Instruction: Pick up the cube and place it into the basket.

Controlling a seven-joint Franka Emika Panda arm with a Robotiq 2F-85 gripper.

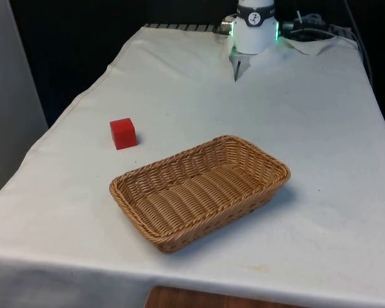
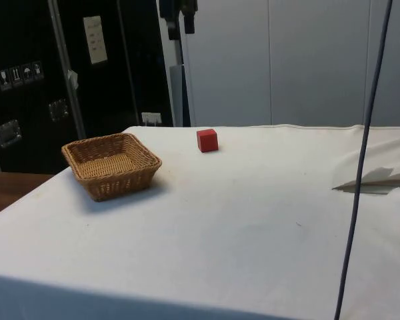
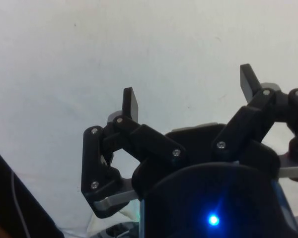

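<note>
Cube [image 1: 122, 133] sits on your white cloth [image 1: 308, 122] beside the basket [image 1: 199, 190]; your gripper [image 3: 188, 99] hangs spread apart, holding nothing.

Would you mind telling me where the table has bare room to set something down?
Most of the cloth is bare: the stretch between the basket and the robot's end, and the front view's right side. The only tight spot is between the red cube and the basket.

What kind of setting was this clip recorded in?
Probably a lab test bench: a table under a white cloth holding just a small red cube and a woven wicker basket, with dark equipment cabinets alongside.
</note>
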